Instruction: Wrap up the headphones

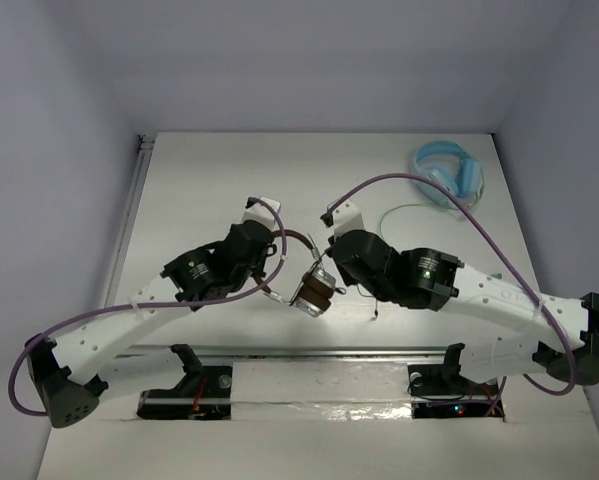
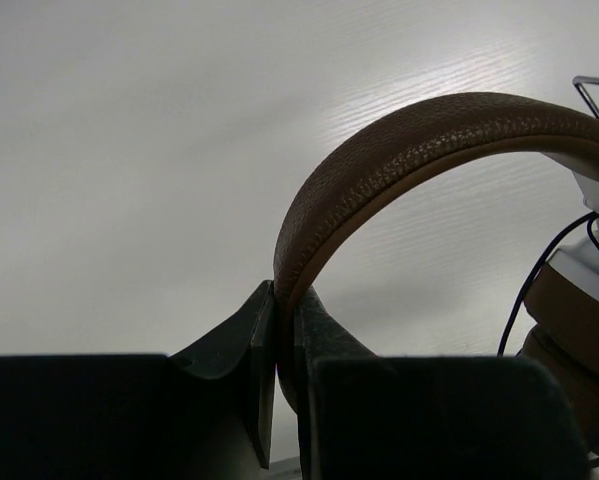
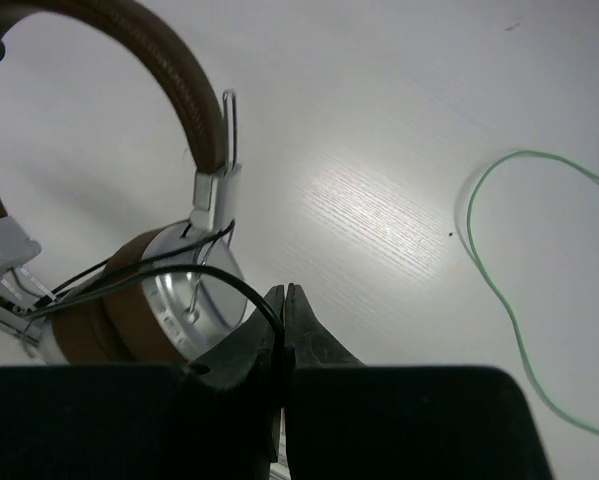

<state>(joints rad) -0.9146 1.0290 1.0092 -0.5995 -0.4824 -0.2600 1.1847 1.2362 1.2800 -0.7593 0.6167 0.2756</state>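
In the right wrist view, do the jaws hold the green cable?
No, the shut jaws pinch the thin black cable; the green cable lies apart on the table.

The headphones (image 1: pixel 314 288) had a brown headband (image 2: pixel 409 150) with a fine pebbled grain, brown ear pads (image 3: pixel 109 335), silver earcups (image 3: pixel 194 300) and a thin black cord (image 3: pixel 229 275). The second headset (image 1: pixel 449 172) was light blue and its wire (image 3: pixel 499 290) pale green, on a white tabletop (image 1: pixel 209 180) with faint wood-grain streaks. The left arm (image 1: pixel 129 325) and right arm (image 1: pixel 499 300) were white with black joints, the left gripper (image 2: pixel 286 300) and right gripper (image 3: pixel 285 295) black, and a purple cable (image 1: pixel 389 177) ran along each arm.
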